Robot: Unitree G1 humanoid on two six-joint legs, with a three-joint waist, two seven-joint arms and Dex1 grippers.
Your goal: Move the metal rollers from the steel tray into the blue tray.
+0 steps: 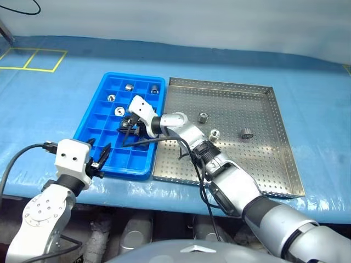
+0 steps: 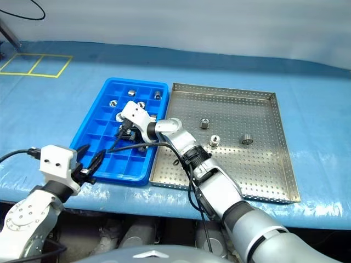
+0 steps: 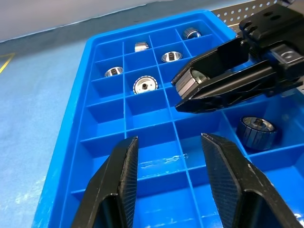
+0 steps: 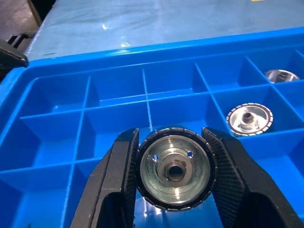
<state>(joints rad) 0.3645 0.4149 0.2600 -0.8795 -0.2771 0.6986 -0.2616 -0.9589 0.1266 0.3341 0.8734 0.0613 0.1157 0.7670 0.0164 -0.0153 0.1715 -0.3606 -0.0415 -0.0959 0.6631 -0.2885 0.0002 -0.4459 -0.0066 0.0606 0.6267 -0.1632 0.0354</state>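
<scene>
surface: long table under a blue sheet [image 1: 49, 115], wrinkled and glossy; yellow taped squares [image 1: 33, 59] at its far left corner; pale wall [image 1: 192, 24] behind; a black cable loop [image 1: 27, 6] at the far left.

blue tray [image 1: 96, 123]: gridded compartments, lying just left of the steel tray [image 1: 274, 164], long sides nearly touching.

metal rollers, in blue tray: five in the far compartments [image 3: 145, 85], one darker roller [image 3: 256, 131] nearer the middle, beside the right gripper.

metal rollers, in steel tray: three loose on the perforated floor [image 1: 247, 132], apart from each other.

right gripper [image 4: 175, 173]: reached across over the middle of the blue tray, fingers pinching one roller by its rim, hub facing the wrist camera; it looks clear of the compartment floor, though that is hard to judge.

left gripper [image 1: 101, 159]: at the near edge of the blue tray, fingers [image 3: 121, 185] partly open, nothing between them.
</scene>
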